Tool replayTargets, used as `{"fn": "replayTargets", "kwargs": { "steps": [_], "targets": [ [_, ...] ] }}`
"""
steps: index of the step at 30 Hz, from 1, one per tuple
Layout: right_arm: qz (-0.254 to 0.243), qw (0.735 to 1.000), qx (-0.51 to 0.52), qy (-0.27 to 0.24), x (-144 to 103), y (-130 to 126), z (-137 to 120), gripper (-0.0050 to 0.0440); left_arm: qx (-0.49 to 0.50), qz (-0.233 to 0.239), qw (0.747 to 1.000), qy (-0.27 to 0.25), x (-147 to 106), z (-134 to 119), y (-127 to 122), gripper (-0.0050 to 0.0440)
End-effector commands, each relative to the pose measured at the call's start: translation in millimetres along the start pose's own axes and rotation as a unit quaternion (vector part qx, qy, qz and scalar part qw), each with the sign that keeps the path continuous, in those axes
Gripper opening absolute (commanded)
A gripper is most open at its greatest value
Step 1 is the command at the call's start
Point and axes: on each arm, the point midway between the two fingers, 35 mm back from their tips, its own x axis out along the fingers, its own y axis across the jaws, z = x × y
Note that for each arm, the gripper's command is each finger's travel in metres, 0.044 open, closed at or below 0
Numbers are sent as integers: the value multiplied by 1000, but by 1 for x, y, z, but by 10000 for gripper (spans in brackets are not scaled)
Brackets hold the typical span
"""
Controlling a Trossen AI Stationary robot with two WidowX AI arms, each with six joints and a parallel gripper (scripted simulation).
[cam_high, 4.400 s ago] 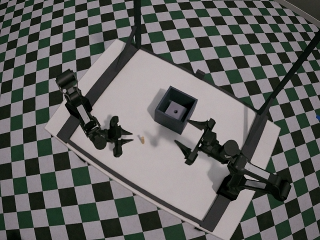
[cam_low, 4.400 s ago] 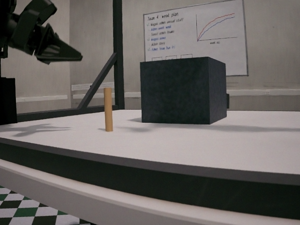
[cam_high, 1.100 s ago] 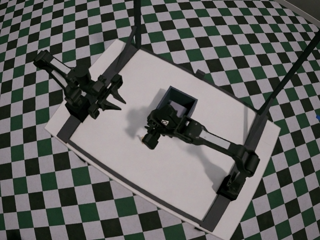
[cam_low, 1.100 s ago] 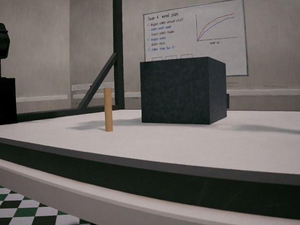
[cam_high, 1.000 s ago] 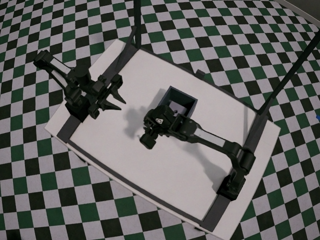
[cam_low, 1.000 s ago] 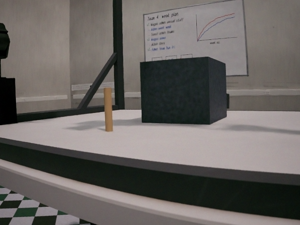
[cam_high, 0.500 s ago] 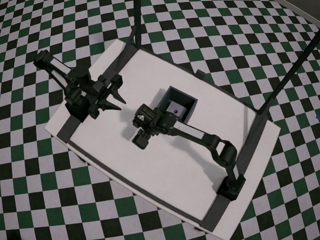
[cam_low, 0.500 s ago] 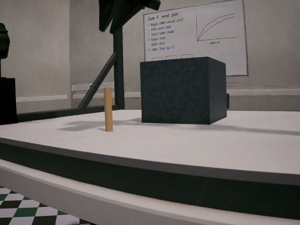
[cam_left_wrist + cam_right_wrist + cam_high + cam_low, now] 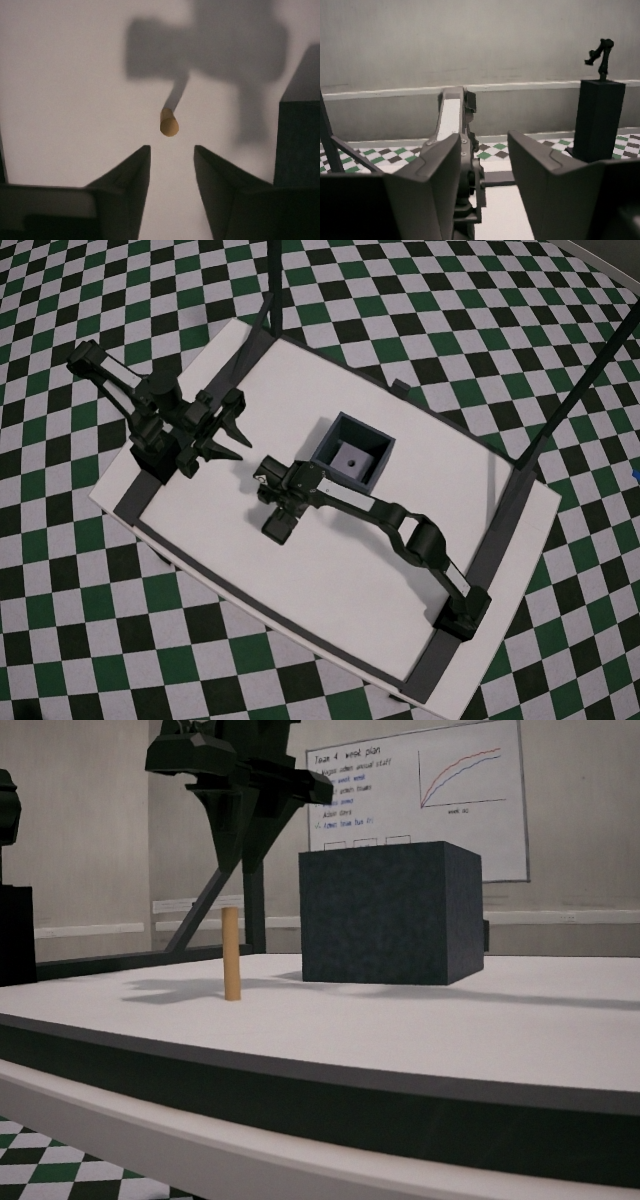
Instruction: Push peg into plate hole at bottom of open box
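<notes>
A tan round peg [image 9: 231, 955] [image 9: 169, 126] stands upright on the white table, outside the box; in the top view the left arm hides it. The open dark blue-grey box [image 9: 326, 446] [image 9: 372, 916] [image 9: 300, 145] holds a light plate [image 9: 348, 450] with one hole [image 9: 351, 463], which looks empty. My left gripper [image 9: 236, 870] [image 9: 172, 152] points down above the peg, fingers partly open with nothing between them; its fingertips are hidden in the top view. My right gripper [image 9: 246, 452] [image 9: 484, 139] is partly open and empty, over the table away from the peg.
The white table [image 9: 310, 591] has a dark frame [image 9: 268, 609] along its edges, with uprights at two corners. The left forearm [image 9: 351, 495] passes close beside the box. The right gripper is close to the left gripper's side in the top view.
</notes>
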Motion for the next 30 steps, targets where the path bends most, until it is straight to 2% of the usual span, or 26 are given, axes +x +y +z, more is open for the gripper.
{"fn": "replayTargets", "kwargs": {
  "steps": [1,2,12,17,19,27,28,29,30],
  "targets": [
    [-2,1000,-2,-4,0,-1,4,126,1,0,1000,-20,-18,9,1,125],
    [-2,1000,-2,-4,0,-1,4,126,0,2,1000,-17,-12,10,2,125],
    [-2,1000,-2,-4,0,-1,4,126,0,3,1000,-21,-14,11,3,125],
    [-2,1000,-2,-4,0,-1,4,126,0,4,1000,-24,-20,4,4,125],
    [-2,1000,-2,-4,0,-1,4,126,0,5,999,-42,-29,14,4,125],
    [-2,1000,-2,-4,0,-1,4,126,1,1,1000,-30,-24,8,2,125],
    [-2,1000,-2,-4,0,-1,4,126,1,1,1000,-29,-22,9,2,125],
    [-2,1000,-2,-4,0,-1,4,126,1,1,1000,-12,-1,4,1,125],
    [-2,1000,-2,-4,0,-1,4,126,1,1,1000,-12,1,4,1,125]
  ]
}}
